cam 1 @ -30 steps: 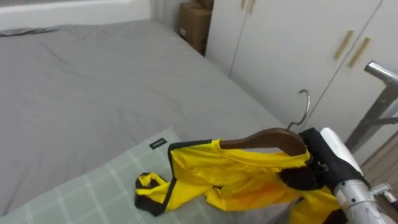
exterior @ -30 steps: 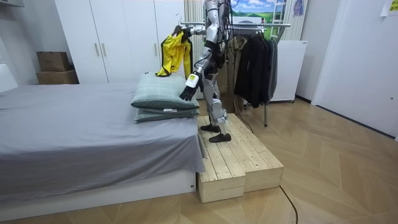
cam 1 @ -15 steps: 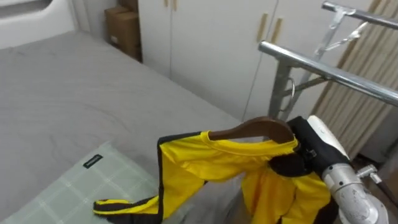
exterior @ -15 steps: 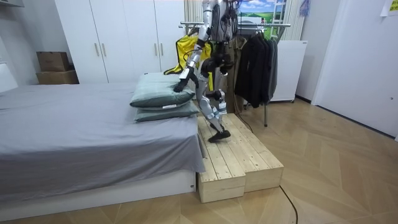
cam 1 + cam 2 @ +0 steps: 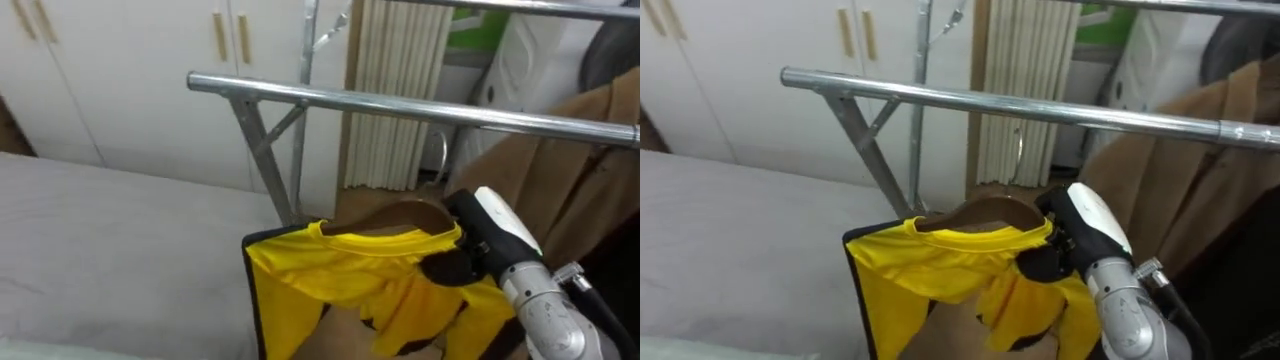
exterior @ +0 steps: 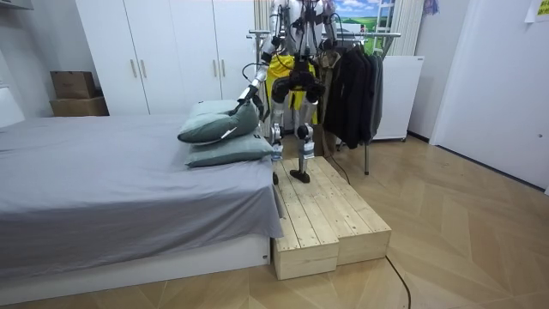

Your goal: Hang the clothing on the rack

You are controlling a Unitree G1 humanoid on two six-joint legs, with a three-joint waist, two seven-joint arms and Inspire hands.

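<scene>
Hanger with shirt in right hand

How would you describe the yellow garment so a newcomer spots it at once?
Find the silver clothes rail by the white wardrobe. Below it, the right hand holds a wooden hanger bearing the garment: bright yellow with black trim, unlike the brown coat.

Bright, even rm light; faint glare on rail.
</scene>
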